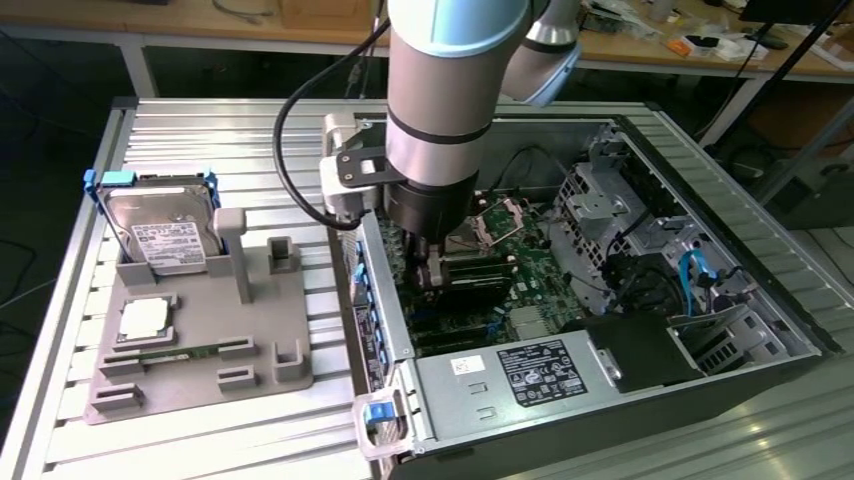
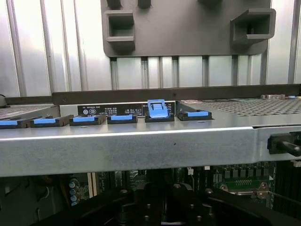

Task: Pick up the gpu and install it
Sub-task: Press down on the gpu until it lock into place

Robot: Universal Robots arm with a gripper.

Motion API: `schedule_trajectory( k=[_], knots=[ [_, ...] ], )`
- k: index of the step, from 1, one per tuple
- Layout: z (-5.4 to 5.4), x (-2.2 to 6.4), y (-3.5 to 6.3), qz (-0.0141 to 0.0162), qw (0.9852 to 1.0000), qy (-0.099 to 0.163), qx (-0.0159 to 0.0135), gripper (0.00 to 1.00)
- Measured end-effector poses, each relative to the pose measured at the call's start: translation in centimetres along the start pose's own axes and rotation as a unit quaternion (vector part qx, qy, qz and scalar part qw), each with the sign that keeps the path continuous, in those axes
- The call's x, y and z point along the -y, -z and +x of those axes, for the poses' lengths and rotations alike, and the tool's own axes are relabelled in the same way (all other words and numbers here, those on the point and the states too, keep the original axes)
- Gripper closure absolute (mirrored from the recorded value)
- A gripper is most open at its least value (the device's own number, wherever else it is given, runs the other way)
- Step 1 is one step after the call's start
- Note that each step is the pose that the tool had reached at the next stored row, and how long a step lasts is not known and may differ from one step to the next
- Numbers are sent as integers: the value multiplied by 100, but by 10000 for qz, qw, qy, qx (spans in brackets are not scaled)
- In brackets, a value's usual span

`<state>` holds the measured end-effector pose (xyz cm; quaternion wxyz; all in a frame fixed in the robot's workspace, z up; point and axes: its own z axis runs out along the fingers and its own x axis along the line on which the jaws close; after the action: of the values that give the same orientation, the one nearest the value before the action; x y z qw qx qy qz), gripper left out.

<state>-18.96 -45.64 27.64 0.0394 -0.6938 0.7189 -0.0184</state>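
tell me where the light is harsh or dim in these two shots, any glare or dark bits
Exterior view: daylight glares off the ribbed metal table and blows out the floor at the exterior view's right; the open computer case is shadowed inside, where the gripper reaches down. Wrist view: the case's metal edge shines bright, the blue clips are clear, and the motherboard below sits in dim shadow.

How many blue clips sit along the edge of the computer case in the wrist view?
6 blue clips, in one row on the computer case edge: five lie flat, one stands raised. More may be hidden outside the picture.
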Motion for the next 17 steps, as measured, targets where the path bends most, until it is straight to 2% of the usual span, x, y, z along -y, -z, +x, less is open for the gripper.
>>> schedule_trajectory(
  k=[17],
  knots=[
    [3, -9, -78, 0, 10000, 0, 2, 89]
  ],
)
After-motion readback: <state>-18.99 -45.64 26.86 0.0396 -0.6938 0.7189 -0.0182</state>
